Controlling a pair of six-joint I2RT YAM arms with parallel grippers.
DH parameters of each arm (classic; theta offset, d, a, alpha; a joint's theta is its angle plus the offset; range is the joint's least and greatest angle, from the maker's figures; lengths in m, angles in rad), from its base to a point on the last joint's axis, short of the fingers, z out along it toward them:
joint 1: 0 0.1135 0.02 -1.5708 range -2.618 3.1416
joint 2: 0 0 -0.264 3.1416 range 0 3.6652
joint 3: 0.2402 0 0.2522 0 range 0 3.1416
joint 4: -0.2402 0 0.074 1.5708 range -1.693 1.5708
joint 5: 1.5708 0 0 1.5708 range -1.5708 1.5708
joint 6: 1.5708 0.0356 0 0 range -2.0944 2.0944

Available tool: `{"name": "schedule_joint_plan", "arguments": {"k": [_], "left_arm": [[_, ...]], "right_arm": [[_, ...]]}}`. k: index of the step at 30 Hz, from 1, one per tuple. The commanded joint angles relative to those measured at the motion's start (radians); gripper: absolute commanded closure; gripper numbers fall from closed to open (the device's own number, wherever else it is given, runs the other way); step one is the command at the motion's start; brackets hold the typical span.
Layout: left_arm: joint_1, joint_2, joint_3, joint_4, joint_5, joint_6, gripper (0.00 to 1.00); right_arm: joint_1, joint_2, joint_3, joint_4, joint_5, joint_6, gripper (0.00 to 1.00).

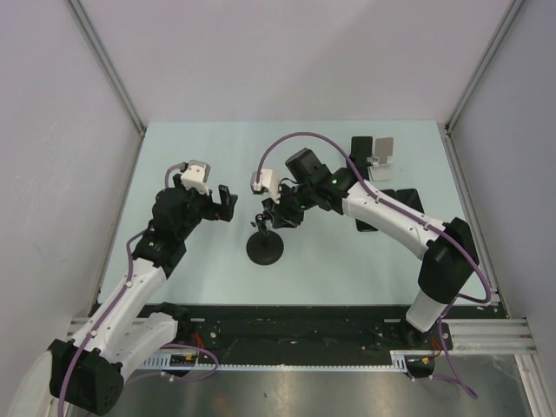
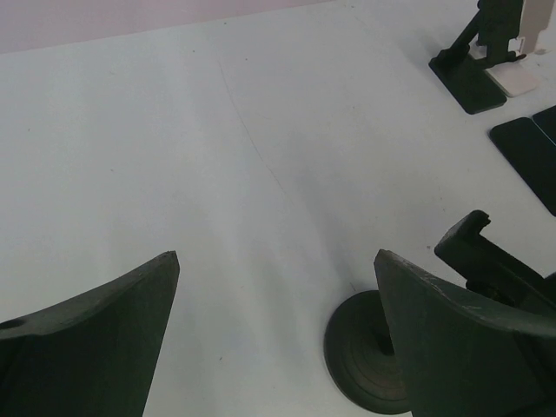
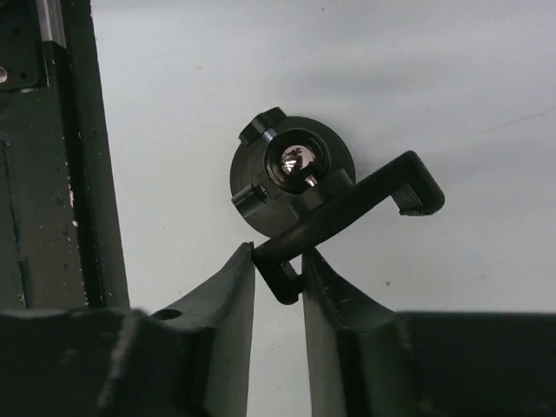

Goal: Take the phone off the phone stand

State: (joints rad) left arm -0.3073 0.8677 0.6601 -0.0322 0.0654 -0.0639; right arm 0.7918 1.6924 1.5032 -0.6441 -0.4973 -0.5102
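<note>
L gripper (image 1: 226,203) hovers just left of the round-base phone stand (image 1: 265,248), jaws released wide, table and part of the stand's base seen betw. them. The stand is upright on the table, its clamp bar (image 3: 347,204) tilted. R gripper (image 3: 278,252) is directly over the stand, jaws clenched on one end of the clamp bar. Right of the stand a dark phone (image 2: 521,148) lies flat on the table, partly under the R arm (image 1: 391,213), w/ a 2nd dark slab (image 2: 549,117) just beside it. Behind and right of the stand are a black holder (image 1: 360,148) and a white holder (image 1: 383,155), side by side.
</note>
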Motion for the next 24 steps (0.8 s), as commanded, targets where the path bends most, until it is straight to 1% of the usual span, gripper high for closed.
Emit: {"name": "schedule_joint_plan", "arguments": {"k": [1,3,4,6,9,10,12,15,16,17,19,20,24], "left_arm": [[-0.003,-0.022,0.022,0.021,0.028,0.001,0.0],[-0.004,-0.022,0.022,0.021,0.028,-0.001,0.0],[-0.004,-0.022,0.022,0.02,0.028,-0.001,0.0],[-0.006,-0.021,0.022,0.021,0.025,-0.001,0.0],[-0.007,-0.021,0.022,0.021,0.022,-0.001,0.0],[-0.007,-0.019,0.024,0.02,0.019,-0.001,0.0],[-0.009,-0.021,0.022,0.021,0.017,-0.001,0.0],[-0.009,-0.024,0.022,0.021,0.011,0.001,0.0],[-0.01,-0.022,0.022,0.021,0.011,-0.001,0.0],[-0.01,-0.024,0.022,0.021,0.008,-0.001,0.0],[-0.01,-0.024,0.024,0.021,0.008,-0.001,0.0],[-0.01,-0.022,0.024,0.021,0.008,0.001,0.0],[-0.009,-0.026,0.022,0.021,0.002,0.001,0.0]], "right_arm": [[0.021,-0.003,0.055,-0.011,0.02,0.002,0.86],[0.021,-0.014,0.049,0.015,0.029,0.024,0.97],[0.021,-0.017,0.045,0.029,0.048,0.033,1.0],[0.02,-0.031,0.022,0.092,0.074,0.073,1.0],[0.017,-0.037,0.0,0.202,0.213,0.149,1.0],[0.014,-0.036,-0.007,0.231,0.312,0.168,1.0],[-0.011,-0.028,-0.014,0.317,0.408,0.211,1.0],[-0.046,0.001,-0.011,0.426,0.655,0.294,1.0],[-0.058,0.027,-0.006,0.455,0.771,0.326,1.0],[-0.074,0.044,0.002,0.49,0.808,0.349,1.0],[-0.133,0.088,0.037,0.492,0.856,0.396,1.0],[-0.156,0.137,0.084,0.477,0.864,0.435,1.0],[-0.218,0.246,0.205,0.419,0.93,0.467,1.0]]}}
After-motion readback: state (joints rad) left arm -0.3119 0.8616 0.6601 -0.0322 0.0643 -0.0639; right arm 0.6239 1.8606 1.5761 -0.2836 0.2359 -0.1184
